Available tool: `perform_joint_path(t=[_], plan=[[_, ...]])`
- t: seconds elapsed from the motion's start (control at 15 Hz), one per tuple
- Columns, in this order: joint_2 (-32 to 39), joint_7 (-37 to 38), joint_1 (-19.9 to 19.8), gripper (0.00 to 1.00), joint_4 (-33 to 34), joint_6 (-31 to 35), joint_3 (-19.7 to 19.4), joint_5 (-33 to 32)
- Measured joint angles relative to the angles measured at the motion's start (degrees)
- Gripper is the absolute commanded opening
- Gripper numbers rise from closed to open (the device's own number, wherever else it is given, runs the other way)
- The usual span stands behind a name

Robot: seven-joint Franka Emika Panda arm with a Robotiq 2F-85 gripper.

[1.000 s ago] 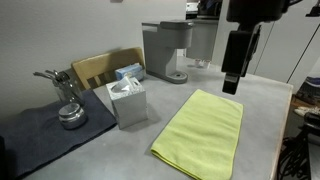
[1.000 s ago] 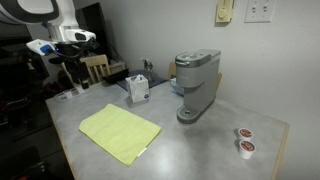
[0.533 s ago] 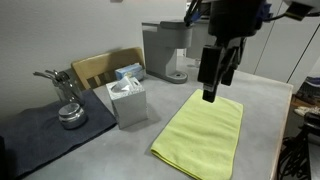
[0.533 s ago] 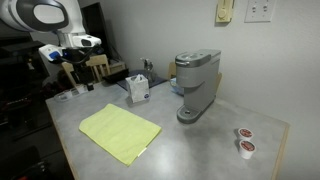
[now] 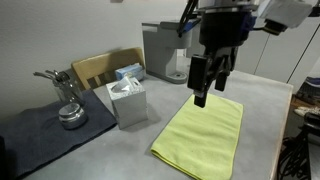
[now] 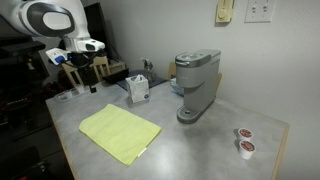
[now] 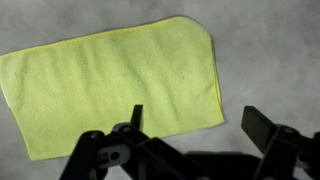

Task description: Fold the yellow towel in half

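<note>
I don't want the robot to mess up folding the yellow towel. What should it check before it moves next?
1. The towel lies flat on the table: ok.
2. The gripper is open, as the wrist view shows: ok.
3. The gripper holds nothing: ok.
4. The gripper is lined up with a towel edge: ok. In the wrist view it sits half over the towel and half over the table.
5. The tissue box stands apart from the towel: ok.
6. The edge is loose enough to pinch: cannot tell.
</note>
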Motion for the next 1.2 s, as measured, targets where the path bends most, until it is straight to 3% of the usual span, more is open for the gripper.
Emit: perform_joint_path(t=[0.4,0.67,1.2], plan=[[1.5,-3.7,0.0,1.0,0.6,-0.1,0.0,1.4],[6.8,-7.4,0.3,1.0,3.9,-0.1,0.0,2.0],[18.1,-7.8,3.2,1.0,13.6,-1.8,0.1,-0.4]])
